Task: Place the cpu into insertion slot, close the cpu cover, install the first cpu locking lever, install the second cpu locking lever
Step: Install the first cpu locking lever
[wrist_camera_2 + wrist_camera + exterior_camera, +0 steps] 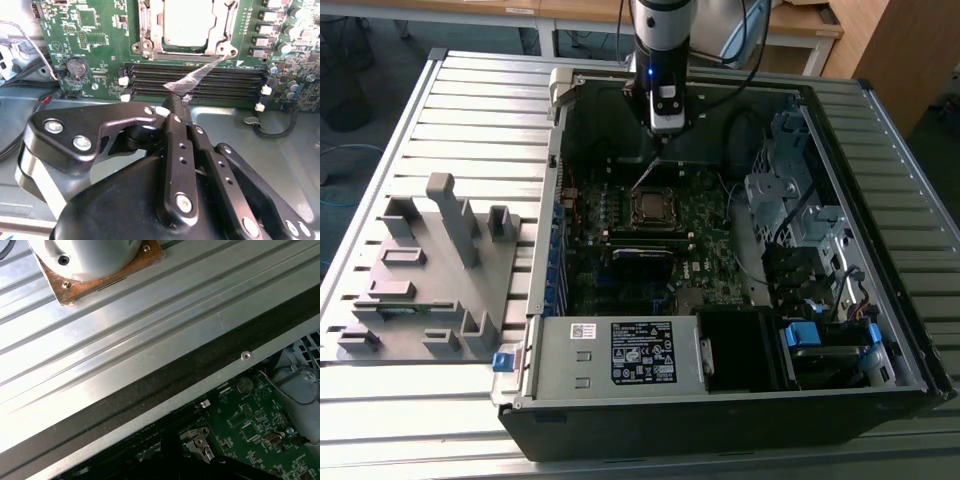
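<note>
One cpu (187, 22) sits in the insertion slot (637, 210) near the middle of the green motherboard (95, 45), inside the open computer case (880, 330) on the slatted tabletop (470, 120). Its top is a flat, dull silver-grey square. The single cpu cover (144, 27), a thin silvery frame, lies shut around it, so the chip shows through the square cut-out.

I count one locking lever (205, 67) standing up at a slant over four long black memory slots (200, 80).

The gripper (176, 102) has its fingers drawn together. Its tip is right at the lever's free end, though I cannot tell whether it pinches the wire or only presses against it.

The exterior view takes in the whole case, with the gripper (660, 148) hanging just above the slot, a grey moulded fixture (430, 270) at that view's left, and the labelled power supply (640, 355) at the near edge.

The first wrist view shows the arm's round base (90, 257) on a brown plate (150, 255), bolted to the tabletop.
</note>
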Action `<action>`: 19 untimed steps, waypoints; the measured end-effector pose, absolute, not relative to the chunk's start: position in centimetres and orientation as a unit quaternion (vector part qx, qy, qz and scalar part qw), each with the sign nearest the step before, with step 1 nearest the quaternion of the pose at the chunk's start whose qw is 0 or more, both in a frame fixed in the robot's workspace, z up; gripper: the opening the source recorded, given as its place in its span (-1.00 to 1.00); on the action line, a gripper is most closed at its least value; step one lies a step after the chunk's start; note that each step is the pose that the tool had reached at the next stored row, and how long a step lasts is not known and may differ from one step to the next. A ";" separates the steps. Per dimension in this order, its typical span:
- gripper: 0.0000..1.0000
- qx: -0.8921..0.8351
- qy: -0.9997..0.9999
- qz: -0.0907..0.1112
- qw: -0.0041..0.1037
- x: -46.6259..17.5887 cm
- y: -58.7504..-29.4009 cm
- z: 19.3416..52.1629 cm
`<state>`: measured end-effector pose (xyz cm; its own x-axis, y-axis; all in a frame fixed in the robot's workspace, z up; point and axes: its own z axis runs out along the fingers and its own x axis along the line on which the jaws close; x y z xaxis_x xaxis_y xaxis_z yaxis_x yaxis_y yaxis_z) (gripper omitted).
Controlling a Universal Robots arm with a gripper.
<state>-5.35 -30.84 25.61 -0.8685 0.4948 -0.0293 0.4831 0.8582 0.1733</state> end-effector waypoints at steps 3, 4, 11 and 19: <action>-0.80 0.254 0.963 0.081 0.037 -5.4 -30.8 25.8; -0.80 0.254 0.963 0.081 0.037 -5.4 -30.8 25.7; -0.80 0.254 0.963 0.081 0.038 -5.4 -31.1 24.9; -0.80 0.254 0.963 0.081 0.038 -5.4 -31.2 23.5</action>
